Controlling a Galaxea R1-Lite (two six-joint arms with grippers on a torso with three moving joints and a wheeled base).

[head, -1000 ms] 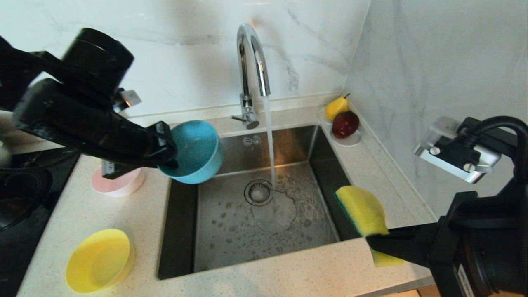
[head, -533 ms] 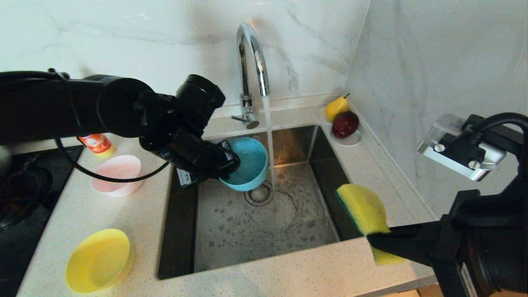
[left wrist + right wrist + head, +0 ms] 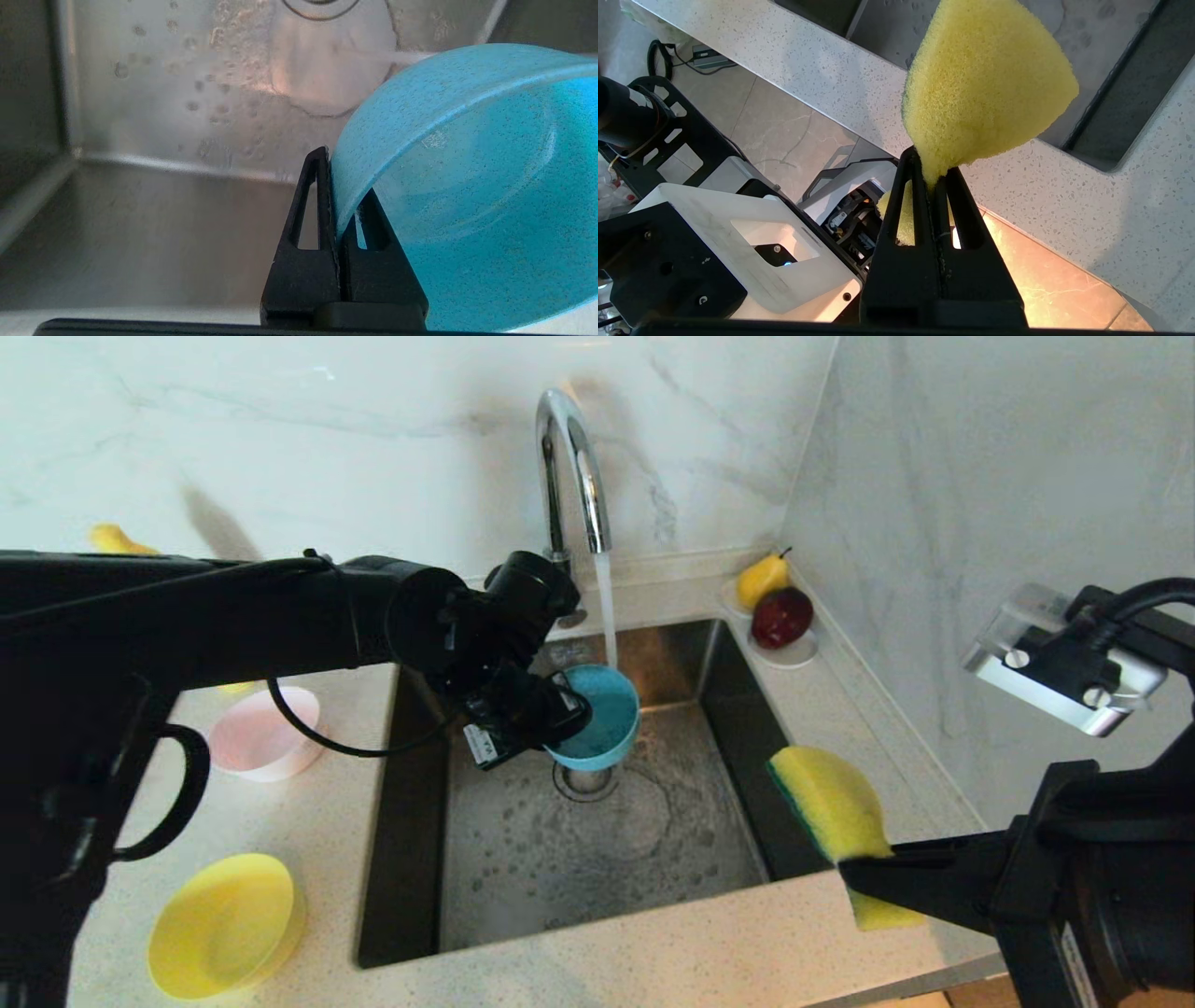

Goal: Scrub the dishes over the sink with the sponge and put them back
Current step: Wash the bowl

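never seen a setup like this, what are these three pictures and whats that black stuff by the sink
The black parts are a robot's two arms. The wide picture comes from a camera on its head; the other two come from cameras on its wrists. The left end effector is clamped on a blue bowl's rim, holding it over the sink under the running tap. The right end effector pinches a yellow sponge. A pink bowl and a yellow bowl sit on the counter.

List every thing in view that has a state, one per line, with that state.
tap: running
blue bowl: tilted, held over the sink, under the stream
left claw: shut on the blue bowl's rim
right claw: shut on the sponge
pink bowl: upright on the counter
yellow bowl: upright on the counter
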